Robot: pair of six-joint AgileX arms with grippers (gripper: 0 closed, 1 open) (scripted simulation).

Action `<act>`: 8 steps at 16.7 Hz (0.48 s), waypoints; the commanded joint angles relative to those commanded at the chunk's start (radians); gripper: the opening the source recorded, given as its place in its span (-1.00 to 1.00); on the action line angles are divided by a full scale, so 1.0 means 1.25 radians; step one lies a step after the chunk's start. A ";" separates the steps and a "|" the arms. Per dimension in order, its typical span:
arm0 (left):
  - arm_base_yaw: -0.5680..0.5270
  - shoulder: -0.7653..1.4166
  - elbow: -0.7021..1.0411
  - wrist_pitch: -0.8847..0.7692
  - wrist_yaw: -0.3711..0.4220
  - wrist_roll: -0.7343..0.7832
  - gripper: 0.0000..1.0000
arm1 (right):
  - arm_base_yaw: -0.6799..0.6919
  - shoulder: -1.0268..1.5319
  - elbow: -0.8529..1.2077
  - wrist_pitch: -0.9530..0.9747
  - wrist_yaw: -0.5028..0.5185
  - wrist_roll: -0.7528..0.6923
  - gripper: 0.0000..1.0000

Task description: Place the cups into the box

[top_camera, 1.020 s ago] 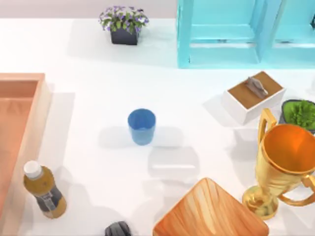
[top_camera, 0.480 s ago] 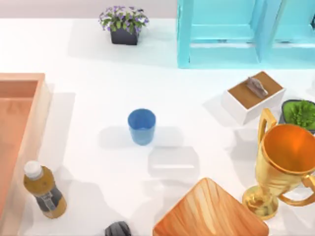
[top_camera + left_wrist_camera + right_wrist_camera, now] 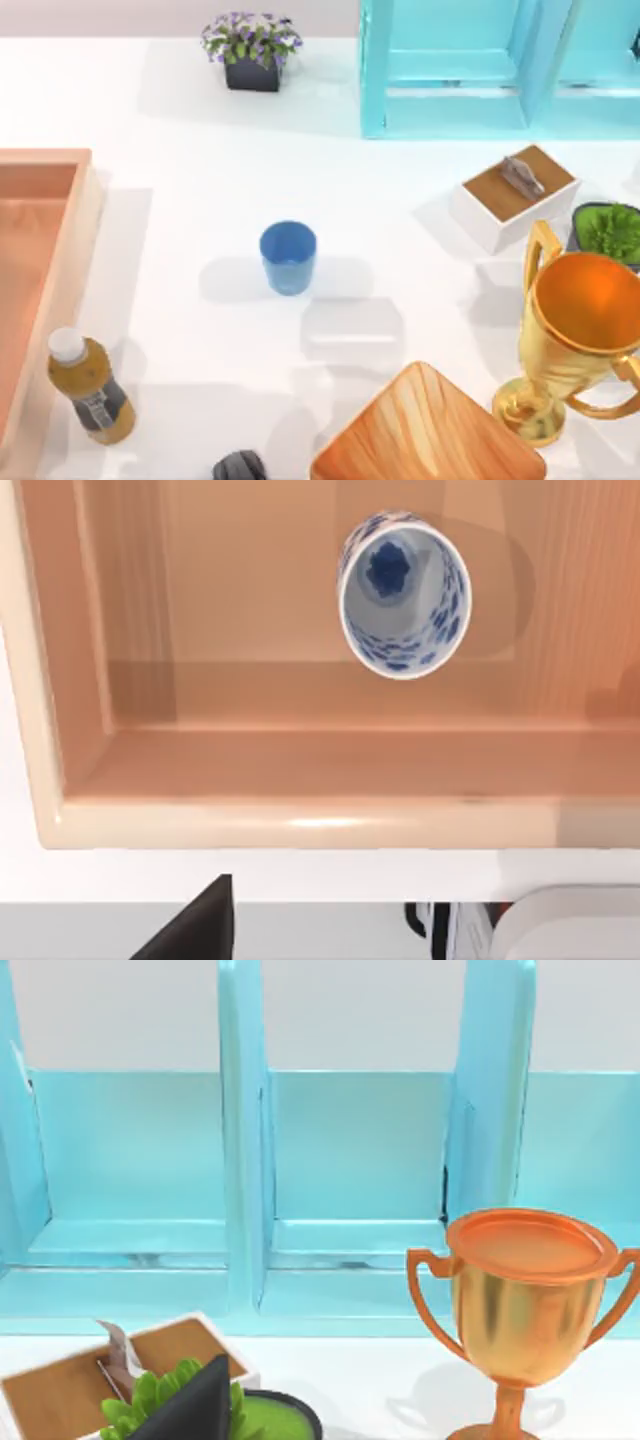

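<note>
Peach-orange wood frames the box (image 3: 62,265), which is cut off by the left edge of the top view, so most of its floor is hidden there. The left wrist view looks straight down into the box (image 3: 250,820), where the white cup with blue flowers (image 3: 404,594) stands upright on the floor, away from the near wall. The plain blue cup (image 3: 288,257) stands upright on the white bench (image 3: 200,150), well to the right of the box and apart from everything else.

A tea bottle (image 3: 90,388) with a white cap stands just beside the box's right wall; its dark label is too small to read. Farther from the box, a wooden board (image 3: 425,430) and a gold trophy (image 3: 580,330) are both cut off at the frame edges. A dark shape (image 3: 240,466) at the bottom edge of the top view is hard to make out. The right wrist view faces a turquoise shelf (image 3: 360,1160), with the trophy (image 3: 525,1300), a green plant (image 3: 165,1400) and a small white box with a brown top (image 3: 70,1390) in front of it. A dark wedge sits at the lower edge of each wrist view; whether either end effector is spread or pressed together, I cannot tell.
</note>
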 joint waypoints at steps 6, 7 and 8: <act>-0.026 0.029 0.026 -0.002 0.000 -0.028 1.00 | 0.000 0.000 0.000 0.000 0.000 0.000 1.00; -0.052 0.055 0.052 -0.004 0.000 -0.055 1.00 | 0.000 0.000 0.000 0.000 0.000 0.000 1.00; -0.086 0.089 0.086 -0.007 0.001 -0.089 1.00 | 0.000 0.000 0.000 0.000 0.000 0.000 1.00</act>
